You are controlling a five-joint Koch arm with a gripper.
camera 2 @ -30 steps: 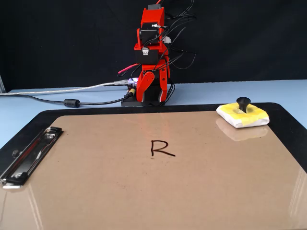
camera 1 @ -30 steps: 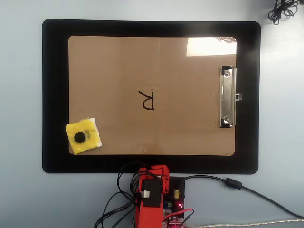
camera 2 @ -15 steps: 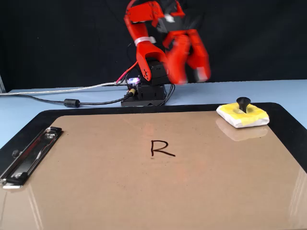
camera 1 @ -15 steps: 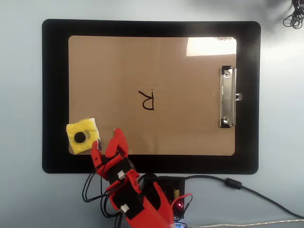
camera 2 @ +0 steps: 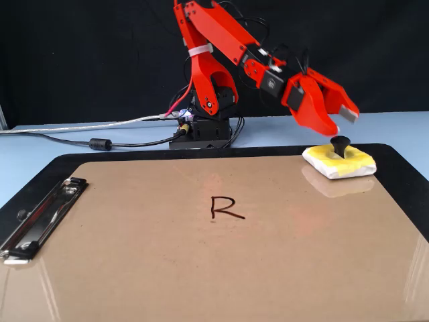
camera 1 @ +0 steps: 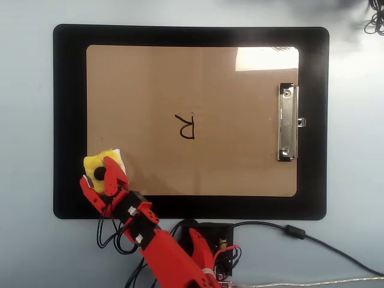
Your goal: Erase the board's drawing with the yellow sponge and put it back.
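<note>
The tan board (camera 1: 240, 156) lies on a black mat, with its silver clip (camera 1: 287, 123) at the right in the overhead view. The black "R" drawing (camera 1: 186, 127) is at the board's middle and also shows in the fixed view (camera 2: 224, 208). The yellow sponge (camera 1: 107, 158) sits on the board's lower-left corner in the overhead view, which is the far right corner in the fixed view (camera 2: 354, 163). Its black knob (camera 2: 341, 144) points up. My red gripper (camera 1: 96, 170) hovers just above the knob (camera 2: 340, 126), jaws apart, holding nothing.
The black mat (camera 1: 69, 120) frames the board on a pale blue table. The arm's base (camera 2: 204, 131) and its cables (camera 2: 100, 143) sit behind the mat's far edge in the fixed view. A dark cable bundle (camera 1: 375, 24) lies at the overhead view's top right.
</note>
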